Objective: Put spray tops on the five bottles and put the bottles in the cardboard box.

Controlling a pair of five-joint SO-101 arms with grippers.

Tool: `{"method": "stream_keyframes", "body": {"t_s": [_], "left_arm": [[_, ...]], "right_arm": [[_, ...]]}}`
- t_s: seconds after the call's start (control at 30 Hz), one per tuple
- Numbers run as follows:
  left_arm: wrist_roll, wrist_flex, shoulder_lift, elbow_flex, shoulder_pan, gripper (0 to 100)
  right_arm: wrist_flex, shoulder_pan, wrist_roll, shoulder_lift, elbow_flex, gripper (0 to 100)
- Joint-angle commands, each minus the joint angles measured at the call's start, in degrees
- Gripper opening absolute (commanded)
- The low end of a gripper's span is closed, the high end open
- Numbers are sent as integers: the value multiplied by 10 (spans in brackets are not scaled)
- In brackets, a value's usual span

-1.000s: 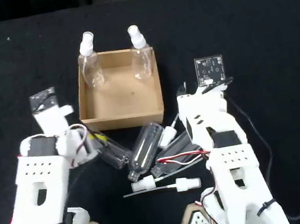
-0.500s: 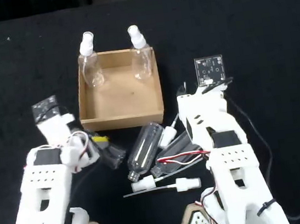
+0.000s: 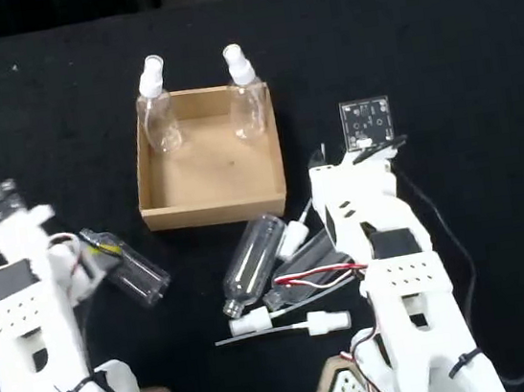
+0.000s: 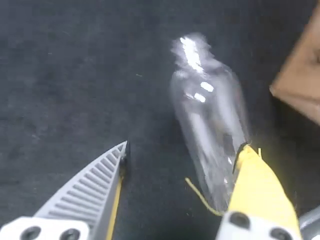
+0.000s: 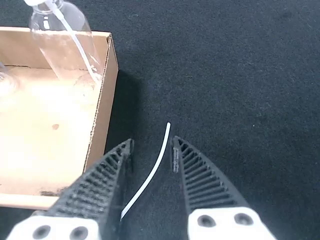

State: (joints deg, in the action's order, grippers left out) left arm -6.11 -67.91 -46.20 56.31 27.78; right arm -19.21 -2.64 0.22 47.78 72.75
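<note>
- The black cloth worktop carries the cardboard box. Two spray-topped bottles stand against the box's far wall.
- The left gripper, off the box's near left corner, is spread wide. An uncapped bottle lies against its yellow finger.
- The right gripper, just beside the box's right wall, is narrowly parted above a white dip tube.
- More bare bottles and loose spray tops lie near the box's near wall.

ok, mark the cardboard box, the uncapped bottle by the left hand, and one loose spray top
cardboard box (image 3: 214, 212): high view, front wall.
uncapped bottle (image 4: 210, 120): left wrist view, clear body below the neck.
loose spray top (image 3: 327, 322): high view, white head.
</note>
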Motion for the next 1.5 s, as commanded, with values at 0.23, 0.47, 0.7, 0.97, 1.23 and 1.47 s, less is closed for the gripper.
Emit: {"method": "stream_keyframes", "body": {"t_s": [0.23, 0.47, 0.7, 0.97, 1.23, 1.47], "left_arm": [[-69, -10, 0, -90, -27, 316], [-167, 16, 100, -115, -95, 316], [-238, 18, 198, -164, -99, 316], [-261, 57, 268, -141, -102, 316], [-218, 65, 286, -124, -103, 311], [-193, 58, 289, -135, -97, 312]], "right_arm": [[16, 11, -4, 24, -6, 96], [16, 12, -4, 24, -6, 96], [16, 12, -4, 24, -6, 96], [16, 12, -4, 24, -6, 96], [16, 12, -4, 24, -6, 96], [16, 12, -4, 24, -6, 96]]}}
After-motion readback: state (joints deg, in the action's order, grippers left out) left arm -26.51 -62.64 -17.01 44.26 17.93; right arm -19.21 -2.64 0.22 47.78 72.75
